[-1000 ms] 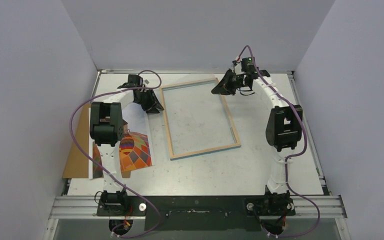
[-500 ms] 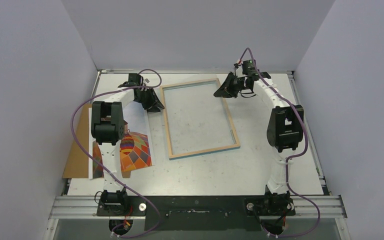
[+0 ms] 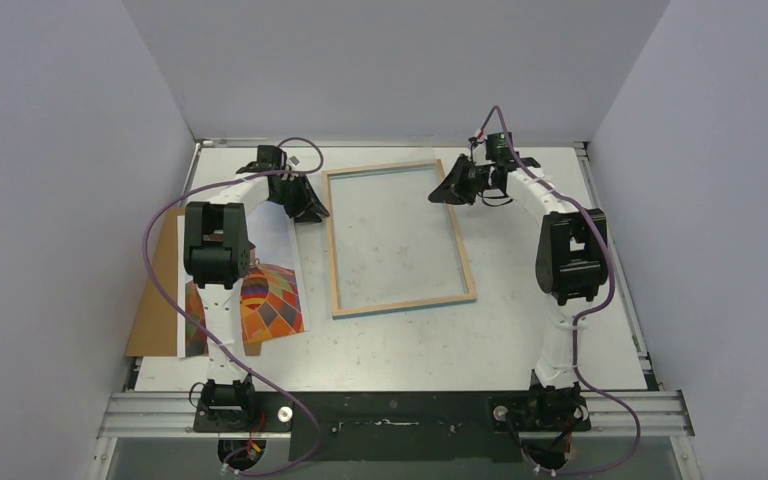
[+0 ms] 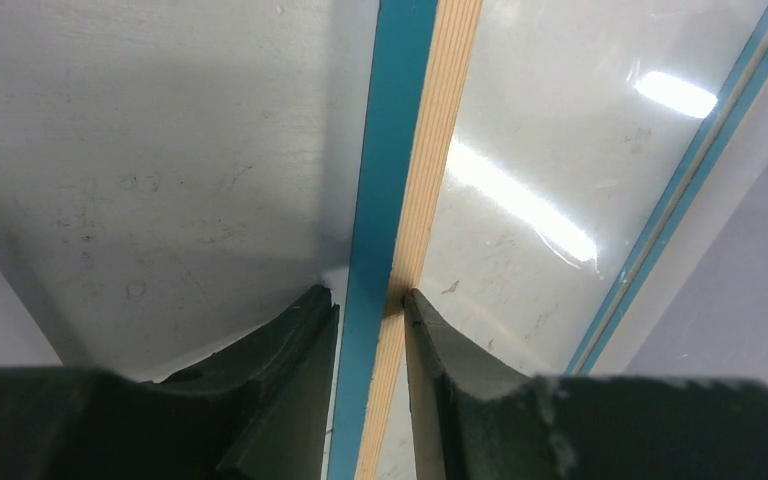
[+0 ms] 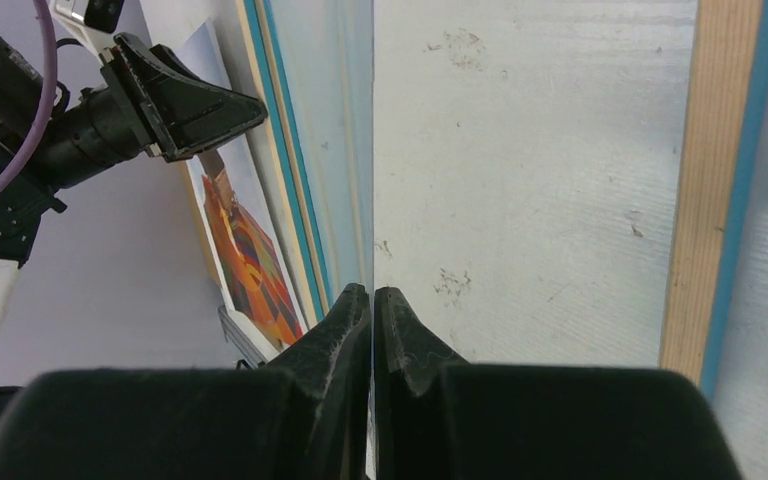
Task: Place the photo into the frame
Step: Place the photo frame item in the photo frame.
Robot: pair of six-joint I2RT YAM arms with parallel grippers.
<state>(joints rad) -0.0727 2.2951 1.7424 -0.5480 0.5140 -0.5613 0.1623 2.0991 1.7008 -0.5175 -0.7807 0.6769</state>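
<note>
- Left gripper (image 3: 310,211) sits at the frame's (image 3: 405,301) left rail, close to the far-left corner. In the left wrist view its fingers (image 4: 300,340) straddle the rail (image 4: 400,150), one by the blue edge, one by the wood, but it is not clamped on the frame.
- Right gripper (image 3: 438,195) is at the far-right corner. Its wrist view shows the fingertips (image 5: 345,310) pinched together on the edge of a thin clear pane (image 5: 350,150), which is seen almost edge-on.
- The frame lies mid-table, wood back up, blue showing along its sides (image 5: 710,180).
- The photo (image 3: 270,305) is well left of the frame, flat on a brown board (image 3: 155,300) and partly hidden under the left arm; the orange balloon part and the pale sky part show.
- Table (image 3: 410,345) is pale and scuffed.
</note>
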